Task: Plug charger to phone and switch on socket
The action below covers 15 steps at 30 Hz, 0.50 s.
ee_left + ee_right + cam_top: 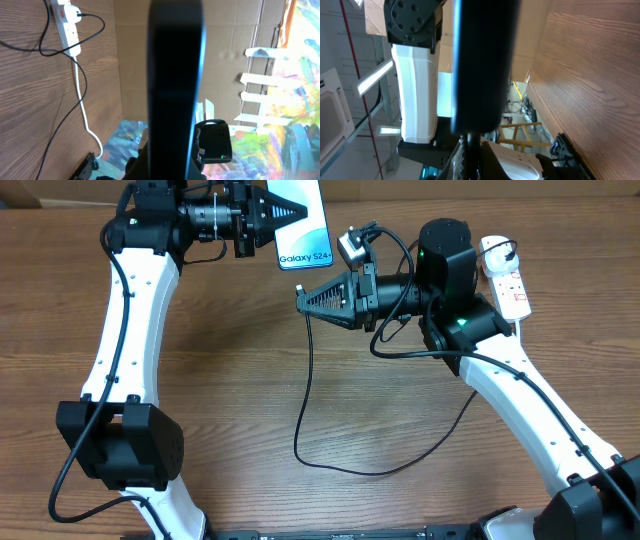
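Brown wood-grain table (230, 380), two white-and-black arms. Left arm (130, 330) runs up the left side, and its black left gripper (290, 213) points right at the far edge. Its jaws are closed flat together, with the tips overlapping the left edge of the slim rectangular phone (312, 235), which has a light blue-white screen. The phone is held up above the table by the left gripper, its "Galaxy S24+" end toward the near side. In the left wrist view the closed fingers (175, 75) are one dark blurred bar, with no phone in sight. Just below the phone, the thin black charger cable (301, 405) starts at the tip of the black right gripper (303, 298), drops toward the near side, loops along the table and rises right under the right arm (520, 400). The right gripper points left, jaws closed to a point. The connector end sits right at its tip, pinched between the jaws. The right wrist view shows the dark closed fingers (480, 65) beside the wood (590, 75). The white elongated power strip (505, 280) with red marks lies far right at the top, partly behind the arm, with a white plug on a black cord (497, 250) seated in it. The left wrist view also shows the strip (69, 30), with its thick white cord (82, 105) trailing off the table edge.
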Available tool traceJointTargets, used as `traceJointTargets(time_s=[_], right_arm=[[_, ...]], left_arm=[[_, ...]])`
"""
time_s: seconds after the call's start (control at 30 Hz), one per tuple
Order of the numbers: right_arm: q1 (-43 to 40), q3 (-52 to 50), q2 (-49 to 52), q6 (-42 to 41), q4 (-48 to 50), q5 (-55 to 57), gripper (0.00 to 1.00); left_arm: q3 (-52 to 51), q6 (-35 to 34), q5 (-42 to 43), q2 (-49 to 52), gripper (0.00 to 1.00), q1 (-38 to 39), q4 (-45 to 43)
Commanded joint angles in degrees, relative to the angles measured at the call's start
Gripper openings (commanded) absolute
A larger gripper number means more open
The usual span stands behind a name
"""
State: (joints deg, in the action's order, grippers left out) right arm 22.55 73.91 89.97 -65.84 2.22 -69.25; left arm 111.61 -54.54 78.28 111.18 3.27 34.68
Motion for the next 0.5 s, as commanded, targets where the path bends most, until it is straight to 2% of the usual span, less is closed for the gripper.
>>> traceJointTargets(time_s=[0.0, 0.23, 0.47], right_arm=[[-0.7, 0.7, -0.2, -0.2, 0.7, 0.8, 0.04], [-2.3, 0.7, -0.2, -0.2, 1.7, 1.5, 0.04], [-2.1, 0.7, -0.2, -3.5, 7.7, 1.5, 0.04]], left_arm=[[1.0, 0.2, 3.2, -0.9, 0.04, -0.7, -0.2], [1.0, 0.8, 4.2, -0.9, 0.04, -1.2, -0.3], [1.0, 1.0, 3.8, -0.9, 0.04, -1.8, -0.2]])
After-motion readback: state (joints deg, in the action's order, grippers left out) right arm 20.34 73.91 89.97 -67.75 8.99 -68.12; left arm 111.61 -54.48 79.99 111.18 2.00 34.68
